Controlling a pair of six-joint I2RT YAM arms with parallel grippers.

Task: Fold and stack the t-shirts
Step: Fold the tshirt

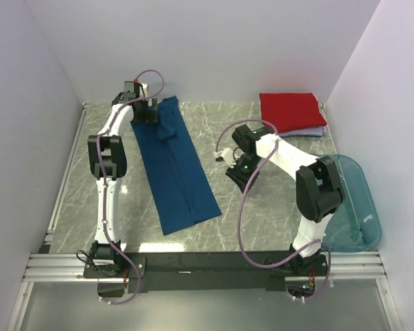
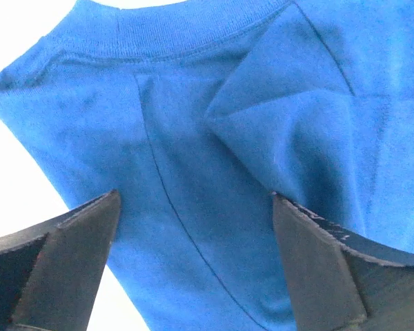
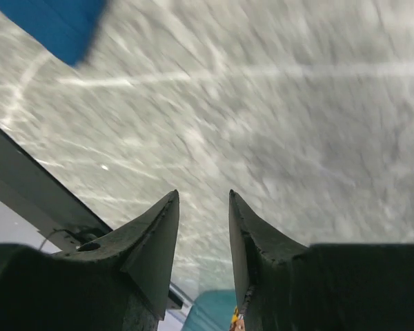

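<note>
Dark blue cloth tee [image 1: 176,165] lies as long folded strip left-centre on grey marbled worktop [image 1: 262,200]. L hand [image 2: 193,200] spread wide over its collar, empty. R hand [image 3: 203,196] jaws slightly apart, empty.

Top view evenly bright under soft, diffuse overhead light; white walls [image 1: 207,41] carry no hard shadow, and the table [image 1: 262,207] shows only faint shadows and a pale sheen at its near edge. Left wrist view: blue t-shirt [image 2: 193,172] crisp, background at left burnt out to white, left fingers [image 2: 62,269] dark and slightly soft. Right wrist view: table smeared by motion blur, right fingers [image 3: 148,255] underexposed
</note>
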